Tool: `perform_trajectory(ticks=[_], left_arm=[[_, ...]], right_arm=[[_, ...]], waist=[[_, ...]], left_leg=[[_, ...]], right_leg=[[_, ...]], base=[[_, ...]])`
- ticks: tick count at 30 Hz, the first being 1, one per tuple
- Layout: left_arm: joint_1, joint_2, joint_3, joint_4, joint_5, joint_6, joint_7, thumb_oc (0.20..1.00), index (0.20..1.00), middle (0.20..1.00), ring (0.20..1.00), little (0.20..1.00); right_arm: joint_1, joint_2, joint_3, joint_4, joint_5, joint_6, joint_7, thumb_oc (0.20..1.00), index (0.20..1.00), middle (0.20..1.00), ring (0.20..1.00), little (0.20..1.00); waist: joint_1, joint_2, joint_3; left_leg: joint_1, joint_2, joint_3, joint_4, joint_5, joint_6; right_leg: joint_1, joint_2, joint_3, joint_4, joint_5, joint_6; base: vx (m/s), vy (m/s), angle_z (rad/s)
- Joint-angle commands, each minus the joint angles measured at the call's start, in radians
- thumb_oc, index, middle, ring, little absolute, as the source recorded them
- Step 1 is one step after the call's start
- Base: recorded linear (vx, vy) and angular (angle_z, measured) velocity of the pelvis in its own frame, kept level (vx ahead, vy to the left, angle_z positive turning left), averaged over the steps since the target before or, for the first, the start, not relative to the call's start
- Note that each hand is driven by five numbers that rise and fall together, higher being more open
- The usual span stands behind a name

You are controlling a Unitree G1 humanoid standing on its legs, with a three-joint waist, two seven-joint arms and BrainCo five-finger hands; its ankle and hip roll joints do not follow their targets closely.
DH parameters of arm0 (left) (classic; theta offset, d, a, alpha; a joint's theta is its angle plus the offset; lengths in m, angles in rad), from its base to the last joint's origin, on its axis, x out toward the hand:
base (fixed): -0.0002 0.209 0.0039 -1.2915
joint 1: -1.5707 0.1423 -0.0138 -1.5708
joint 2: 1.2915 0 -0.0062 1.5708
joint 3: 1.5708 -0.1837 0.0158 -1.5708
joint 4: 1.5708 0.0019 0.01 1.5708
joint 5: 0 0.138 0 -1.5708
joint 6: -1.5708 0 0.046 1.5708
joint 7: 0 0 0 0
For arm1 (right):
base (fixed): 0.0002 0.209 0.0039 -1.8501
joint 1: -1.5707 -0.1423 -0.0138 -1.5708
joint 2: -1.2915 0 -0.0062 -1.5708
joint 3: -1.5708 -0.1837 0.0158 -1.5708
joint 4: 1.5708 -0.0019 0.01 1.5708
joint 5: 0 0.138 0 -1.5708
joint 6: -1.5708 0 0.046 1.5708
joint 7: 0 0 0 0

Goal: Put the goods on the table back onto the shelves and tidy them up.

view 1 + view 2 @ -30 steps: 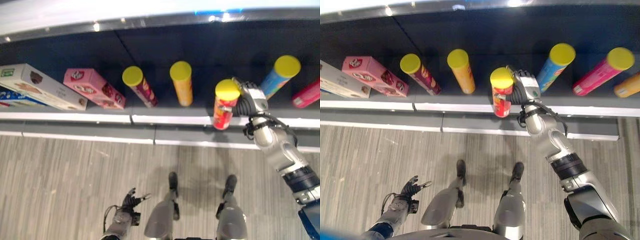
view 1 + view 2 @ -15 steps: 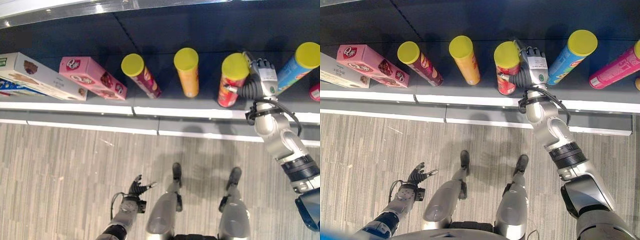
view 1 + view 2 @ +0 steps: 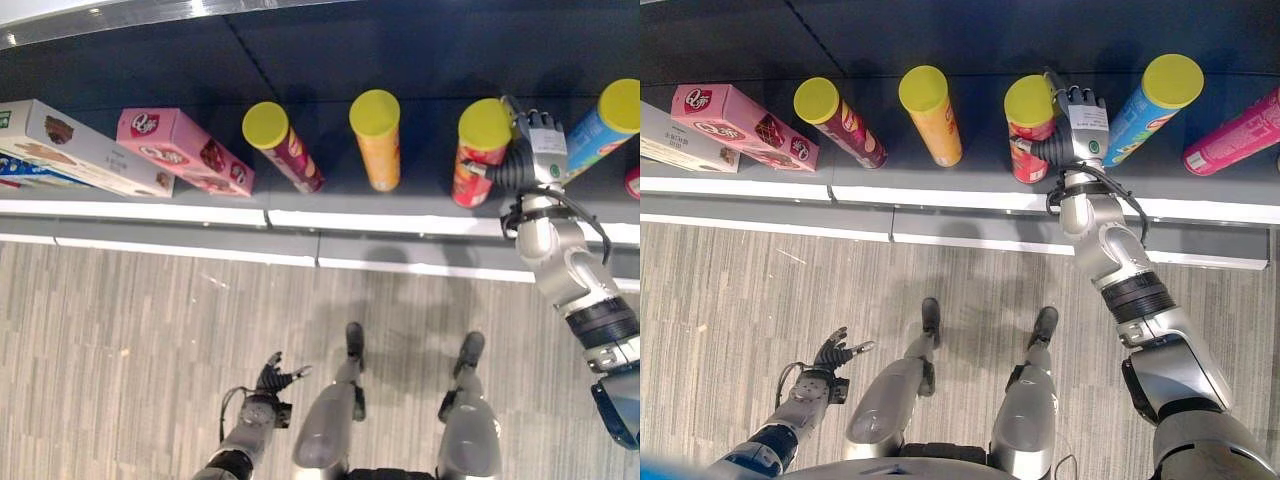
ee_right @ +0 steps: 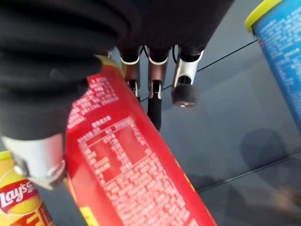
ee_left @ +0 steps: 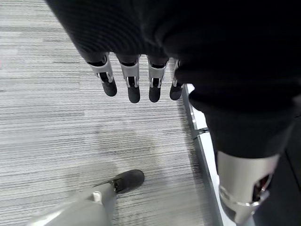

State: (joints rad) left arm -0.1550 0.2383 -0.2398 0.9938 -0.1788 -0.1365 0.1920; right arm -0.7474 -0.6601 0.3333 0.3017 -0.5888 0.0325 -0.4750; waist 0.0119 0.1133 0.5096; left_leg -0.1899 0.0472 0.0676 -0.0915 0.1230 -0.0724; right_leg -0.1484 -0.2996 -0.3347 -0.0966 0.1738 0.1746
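Right hand (image 3: 1076,130) grasping red chip can (image 3: 1031,128) on shelf (image 3: 970,185).
Left hand (image 3: 830,356) hangs low, fingers loosely spread.

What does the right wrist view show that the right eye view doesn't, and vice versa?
Right wrist view: the printed panel on the red can up close, fingers reaching past it. Right eye view: the pink box, maroon can, pink tube, and the left hand low over the floor. Both: the right hand around the red can, the blue can beside it.
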Motion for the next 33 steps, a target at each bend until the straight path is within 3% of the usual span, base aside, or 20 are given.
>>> perform_trajectory(ticks=[1,33], left_arm=[[-0.019,0.031,-0.062,0.053,-0.007,-0.025,0.025,1.000,1.000,1.000,1.000,1.000],[-0.055,0.027,-0.071,0.071,-0.019,-0.028,0.046,1.000,1.000,1.000,1.000,1.000]], right_arm=[[-0.116,-0.045,0.034,-0.013,-0.002,-0.029,-0.043,0.200,0.200,0.200,0.200,0.200],[-0.192,-0.005,0.079,0.057,0.038,-0.019,-0.060,0.200,0.200,0.200,0.200,0.200]], waist=[[0.032,-0.016,-0.061],[0.037,-0.013,-0.063]], left_leg=[[-0.017,0.035,-0.045,0.004,-0.099,-0.034],[-0.035,0.030,-0.054,0.004,-0.095,-0.031]], right_leg=[[-0.071,-0.129,0.049,0.185,-0.120,0.080],[-0.086,-0.128,0.062,0.181,-0.118,0.078]], base=[[0.00,0.000,0.00],[0.00,0.000,0.00]])
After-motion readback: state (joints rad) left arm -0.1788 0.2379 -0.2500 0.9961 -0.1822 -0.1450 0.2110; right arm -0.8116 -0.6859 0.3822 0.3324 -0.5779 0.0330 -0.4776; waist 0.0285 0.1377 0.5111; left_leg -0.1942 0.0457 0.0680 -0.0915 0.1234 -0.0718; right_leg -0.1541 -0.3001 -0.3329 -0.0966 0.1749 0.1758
